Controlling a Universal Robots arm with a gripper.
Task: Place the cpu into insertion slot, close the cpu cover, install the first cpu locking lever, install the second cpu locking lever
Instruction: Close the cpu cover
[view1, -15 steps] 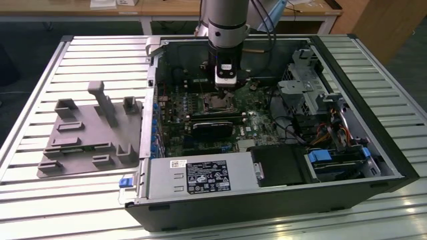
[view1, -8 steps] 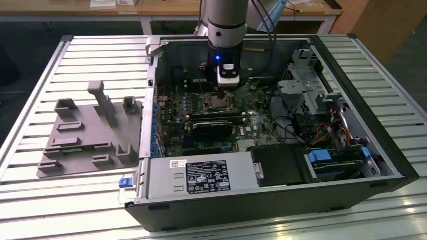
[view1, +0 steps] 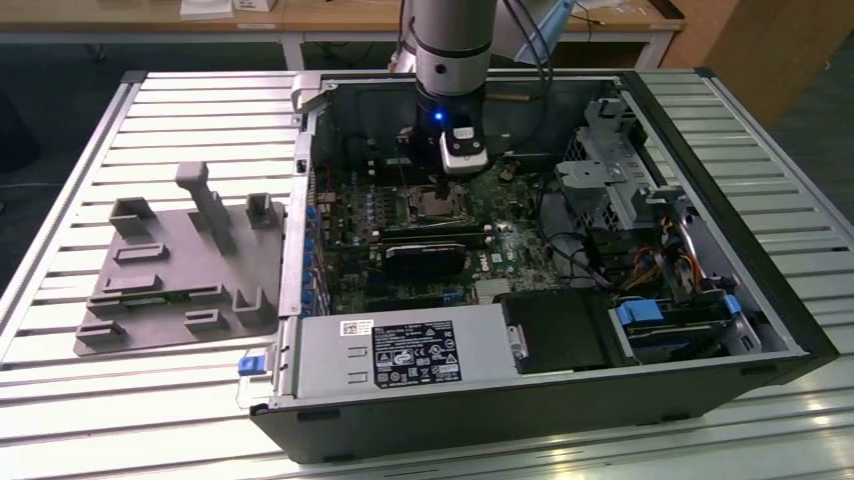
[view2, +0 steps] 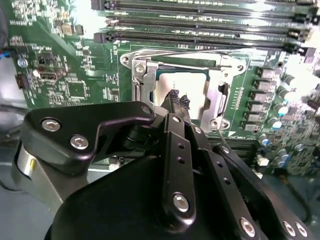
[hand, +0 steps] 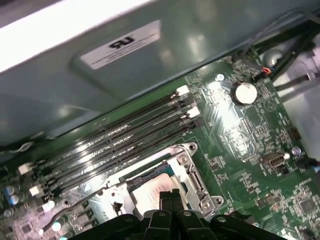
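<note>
Over the slot (view1: 430, 207), the gripper (view2: 177, 98) hangs with its fingers pinched together and nothing between them. The tips sit at the cpu (view2: 187, 85), which lies in the slot under the cover (view2: 141, 82). A lever (hand: 75, 212) juts out beside the slot, seemingly unlatched. Pressing off-centre could scrape the cpu. The tips might also skid off the thin lever, leaving the cover loose.
</note>
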